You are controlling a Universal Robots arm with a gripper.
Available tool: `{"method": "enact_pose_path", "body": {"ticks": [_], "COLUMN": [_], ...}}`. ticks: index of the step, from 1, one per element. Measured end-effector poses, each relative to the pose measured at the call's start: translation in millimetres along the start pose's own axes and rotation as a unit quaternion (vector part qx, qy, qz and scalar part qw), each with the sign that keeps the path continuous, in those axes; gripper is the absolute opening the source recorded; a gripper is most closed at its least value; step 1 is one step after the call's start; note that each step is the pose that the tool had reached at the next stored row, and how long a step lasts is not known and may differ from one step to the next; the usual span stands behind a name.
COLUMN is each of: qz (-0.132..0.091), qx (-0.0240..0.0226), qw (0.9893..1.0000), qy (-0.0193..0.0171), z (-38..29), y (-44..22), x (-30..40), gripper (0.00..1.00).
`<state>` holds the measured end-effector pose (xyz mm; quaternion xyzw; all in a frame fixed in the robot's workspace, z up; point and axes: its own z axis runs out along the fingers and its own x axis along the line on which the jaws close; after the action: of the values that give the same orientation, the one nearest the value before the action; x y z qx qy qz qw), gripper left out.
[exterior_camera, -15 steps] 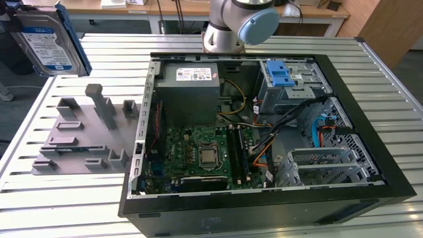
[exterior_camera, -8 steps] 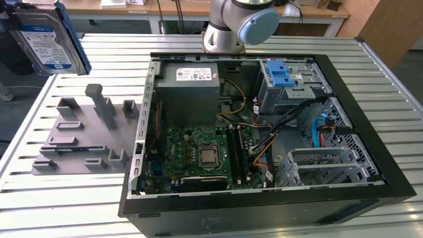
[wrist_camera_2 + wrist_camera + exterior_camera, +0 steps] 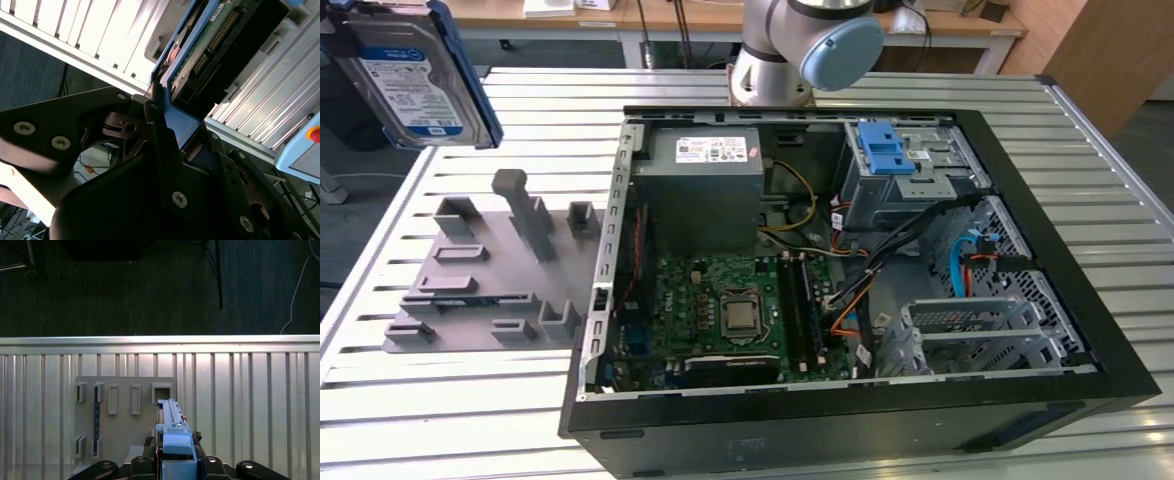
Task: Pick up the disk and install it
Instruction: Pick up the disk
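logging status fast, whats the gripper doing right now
Gripper: closed, holding the flat silver hard drive in its blue plastic carrier bracket.

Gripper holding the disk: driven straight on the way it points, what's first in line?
Judging by the first wrist view, the gripper, shut on the disk, points down at the grey slotted fixture. The disk's leading edge would probably reach it first, near an edge slot; depth is unclear.

1. Disk (image 3: 411,75): silver hard drive, blue-and-white label, blue plastic carrier bracket.
2. Pose: near upright, slightly tilted, label facing the exterior view.
3. Location: aloft, at the exterior view's far left.
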<state>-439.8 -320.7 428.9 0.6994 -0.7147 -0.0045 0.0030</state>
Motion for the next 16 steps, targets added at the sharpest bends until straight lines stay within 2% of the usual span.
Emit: {"method": "enact_pose_path", "body": {"ticks": [16], "qz": [0.000], "qx": [0.0000], "qw": [1.0000], "qy": [0.0002], "z": [-8.0], "y": [0.1], "x": [-0.8], "gripper": [0.36]}}
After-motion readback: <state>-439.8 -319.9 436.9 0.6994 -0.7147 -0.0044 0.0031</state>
